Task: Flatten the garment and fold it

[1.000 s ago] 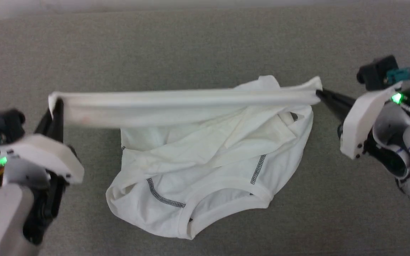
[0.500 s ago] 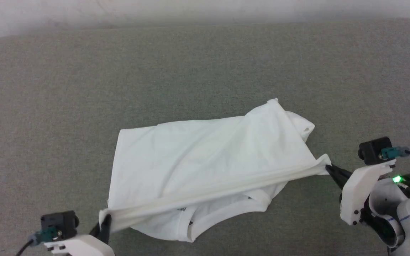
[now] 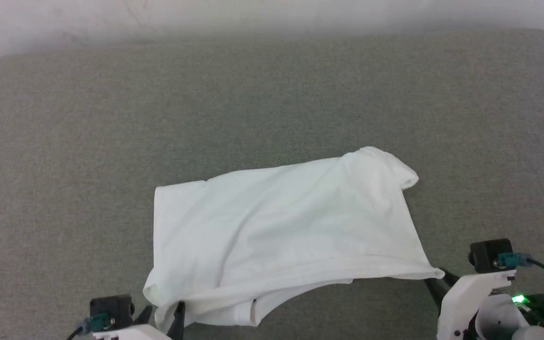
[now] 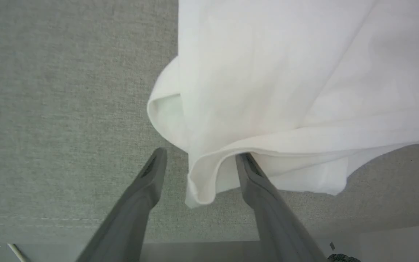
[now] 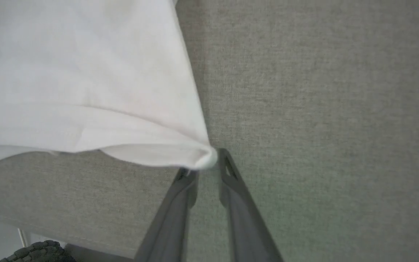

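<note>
Watching the near hem, I'd worry about a snag: my left tool (image 4: 201, 155) stands wide open with the shirt's (image 3: 281, 226) corner drooping between its 2 fingers and 1 finger under the cloth, so pulling away could drag the fold crooked. My right tool (image 5: 206, 163) is parted only a crack, with the hem corner touching its tips and, as far as I can see, not clamped. The shirt lies doubled over on the grey tabletop (image 3: 272, 94), close to me.

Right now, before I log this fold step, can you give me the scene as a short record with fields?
garment: white, doubled over on the grey fabric surface, lower layer showing along the near edge
left hand: open wide around a garment corner, not pinching it
right hand: slightly open, garment corner at its tips
creases: mild; far right end bunched
</note>
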